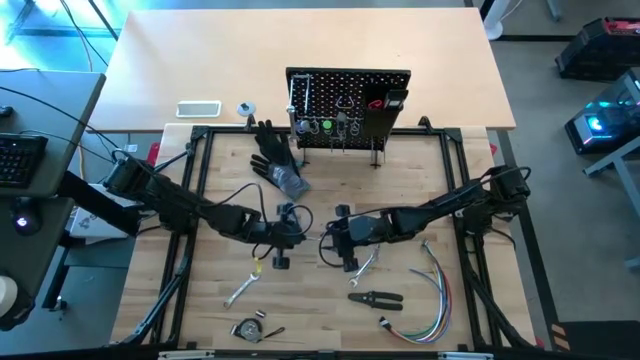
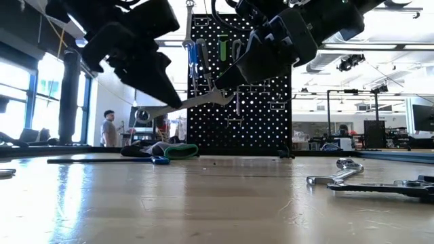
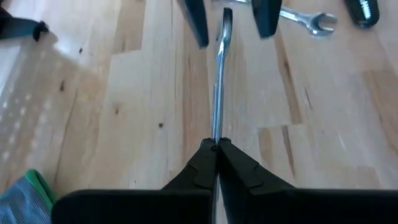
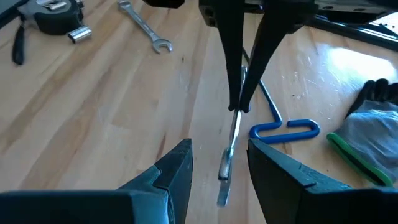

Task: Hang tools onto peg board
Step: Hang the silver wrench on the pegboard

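Note:
My left gripper (image 1: pixel 296 230) is shut on a silver wrench (image 3: pixel 217 93), held above the table's middle. My right gripper (image 4: pixel 219 149) is open. Its fingers stand on either side of the wrench's free end (image 4: pixel 225 169) without touching it. The black peg board (image 1: pixel 348 105) stands upright at the far middle with several tools hanging on its hooks. Another silver wrench (image 1: pixel 240 290), a third wrench (image 1: pixel 365 265), pliers (image 1: pixel 375 298) and a blue-handled hex key (image 4: pixel 283 129) lie flat on the table. My left gripper pinches one end of the silver wrench (image 3: pixel 216 138) between its two fingertips. The fingers slant down from the table's left side and lie along the wrench. The wrench is clear of the table, nearly level, and its open-jawed end (image 2: pixel 218 98) points toward my right gripper.
Black and grey gloves (image 1: pixel 290 182) lie in front of the peg board. A tape measure (image 1: pixel 250 328) lies at the near edge and a bundle of coloured wires (image 1: pixel 430 300) at the near right. A person (image 2: pixel 108 129) stands far behind the table.

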{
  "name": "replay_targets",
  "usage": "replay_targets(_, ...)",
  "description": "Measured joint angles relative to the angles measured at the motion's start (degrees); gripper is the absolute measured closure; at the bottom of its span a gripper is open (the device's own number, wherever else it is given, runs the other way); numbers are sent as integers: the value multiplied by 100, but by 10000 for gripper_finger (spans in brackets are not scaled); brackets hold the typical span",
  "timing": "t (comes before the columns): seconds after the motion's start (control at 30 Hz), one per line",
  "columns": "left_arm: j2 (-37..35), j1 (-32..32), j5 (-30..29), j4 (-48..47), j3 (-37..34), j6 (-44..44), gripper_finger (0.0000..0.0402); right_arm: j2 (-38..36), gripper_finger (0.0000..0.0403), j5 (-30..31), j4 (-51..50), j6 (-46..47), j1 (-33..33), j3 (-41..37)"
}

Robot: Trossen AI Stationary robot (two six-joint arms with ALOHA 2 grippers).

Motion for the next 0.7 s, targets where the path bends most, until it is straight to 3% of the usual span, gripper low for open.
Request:
replay_targets(0.33, 0, 8, -1, -4, 253, 105, 401, 0, 253, 513, -2, -5, -14, 0)
replay_targets(0.7, 2, 10, -86, -1, 357, 99, 401, 0, 257, 628, -7, 223, -155, 0)
